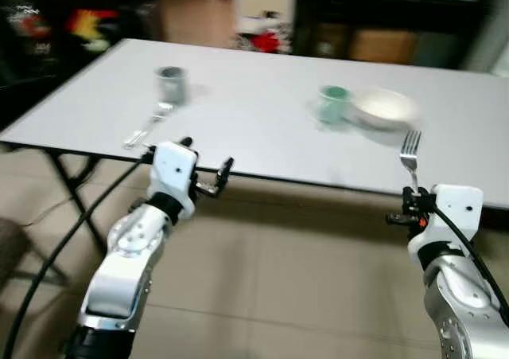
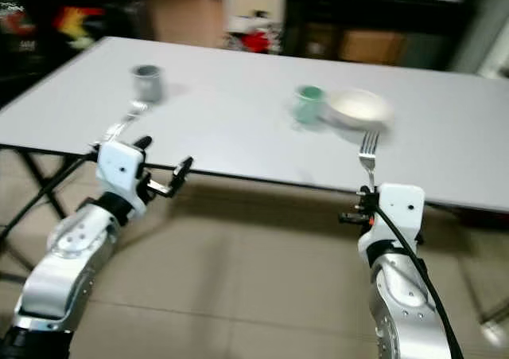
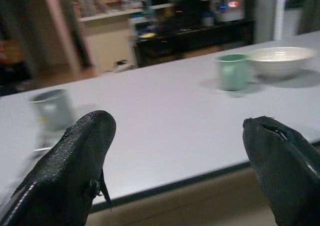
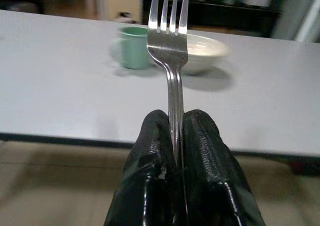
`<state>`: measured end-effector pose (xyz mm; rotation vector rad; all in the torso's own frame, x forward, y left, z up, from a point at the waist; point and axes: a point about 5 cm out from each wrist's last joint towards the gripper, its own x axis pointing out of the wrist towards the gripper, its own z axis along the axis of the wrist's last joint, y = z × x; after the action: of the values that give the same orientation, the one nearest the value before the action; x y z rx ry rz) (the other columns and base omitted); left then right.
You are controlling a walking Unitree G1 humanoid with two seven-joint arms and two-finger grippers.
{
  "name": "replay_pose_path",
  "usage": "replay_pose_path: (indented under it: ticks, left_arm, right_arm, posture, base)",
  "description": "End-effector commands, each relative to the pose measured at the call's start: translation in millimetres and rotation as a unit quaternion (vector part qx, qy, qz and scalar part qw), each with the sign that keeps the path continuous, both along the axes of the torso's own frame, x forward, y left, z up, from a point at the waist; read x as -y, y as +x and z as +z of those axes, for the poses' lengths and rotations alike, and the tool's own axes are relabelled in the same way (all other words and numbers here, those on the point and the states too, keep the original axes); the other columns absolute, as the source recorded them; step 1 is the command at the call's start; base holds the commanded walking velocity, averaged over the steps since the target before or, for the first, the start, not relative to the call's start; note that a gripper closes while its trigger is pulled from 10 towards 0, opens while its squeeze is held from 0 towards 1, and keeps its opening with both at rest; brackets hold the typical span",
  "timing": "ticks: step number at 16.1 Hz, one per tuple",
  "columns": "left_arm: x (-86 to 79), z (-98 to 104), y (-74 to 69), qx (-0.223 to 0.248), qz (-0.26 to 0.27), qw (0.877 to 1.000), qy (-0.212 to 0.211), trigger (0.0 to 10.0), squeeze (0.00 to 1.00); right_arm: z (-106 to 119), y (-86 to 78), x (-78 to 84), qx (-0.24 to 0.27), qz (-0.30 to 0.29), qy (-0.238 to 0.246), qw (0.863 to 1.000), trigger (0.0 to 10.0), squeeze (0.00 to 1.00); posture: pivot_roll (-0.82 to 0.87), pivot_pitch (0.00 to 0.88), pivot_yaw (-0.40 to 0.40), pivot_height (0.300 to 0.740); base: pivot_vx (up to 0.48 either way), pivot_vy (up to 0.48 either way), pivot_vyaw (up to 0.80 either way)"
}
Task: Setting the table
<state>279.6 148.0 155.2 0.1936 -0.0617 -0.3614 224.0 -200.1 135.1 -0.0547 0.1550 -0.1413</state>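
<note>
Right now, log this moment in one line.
right hand: shut on fork, short of table | left hand: open | green cup beside bowl

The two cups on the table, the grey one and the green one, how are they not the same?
The grey cup stands toward the robot's left, alone but for some cutlery lying in front of it; the green cup stands toward the right, close beside a white bowl. One is dull grey, the other pale mint green. Both stand upright on the white table, and neither is held.
</note>
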Motion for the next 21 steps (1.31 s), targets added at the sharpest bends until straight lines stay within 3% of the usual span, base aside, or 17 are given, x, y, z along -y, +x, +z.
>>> replay_pose_path:
  ticks: [1, 4, 9, 14, 21]
  left_arm:
    - [-4.2, -1.2, 0.2, -0.005, 0.006, 1.000, 0.003, 10.0, 0.00]
    - [-2.8, -1.5, 0.2, -0.005, 0.001, 1.000, 0.005, 10.0, 0.00]
    - [-1.7, -3.1, -1.8, -0.011, -0.012, 1.000, 0.008, 10.0, 0.00]
    - [0.3, -4.1, -4.1, -0.015, -0.021, 1.000, 0.009, 10.0, 0.00]
    - [4.6, -4.0, -9.5, -0.032, -0.091, 0.995, 0.037, 10.0, 0.00]
  right_arm:
    - [2.1, 1.9, -5.5, 0.005, 0.015, 0.008, 1.000, 10.0, 0.00]
    - [1.4, 2.1, -6.3, 0.000, 0.021, 0.011, 1.000, 10.0, 0.00]
    - [-3.7, 0.5, -11.0, -0.019, 0.040, 0.017, 0.999, 10.0, 0.00]
    - [-12.6, -0.7, -15.9, -0.056, 0.068, 0.016, 0.996, 10.0, 0.00]
    - [-22.0, 10.1, -22.4, -0.118, 0.108, 0.031, 0.987, 10.0, 0.00]
  posture:
    - [-0.06, 0.000, -0.036, 0.740]
    - [-0.06, 0.000, -0.035, 0.740]
    - [-0.06, 0.000, -0.036, 0.740]
    - [-0.06, 0.000, -0.040, 0.740]
    - [-0.05, 0.000, -0.035, 0.740]
  base:
    - [0.409, 0.000, 0.00]
    - [0.410, 0.000, 0.00]
    - [0.403, 0.000, -0.73]
    - [0.365, 0.000, 0.00]
    - [0.038, 0.000, 0.00]
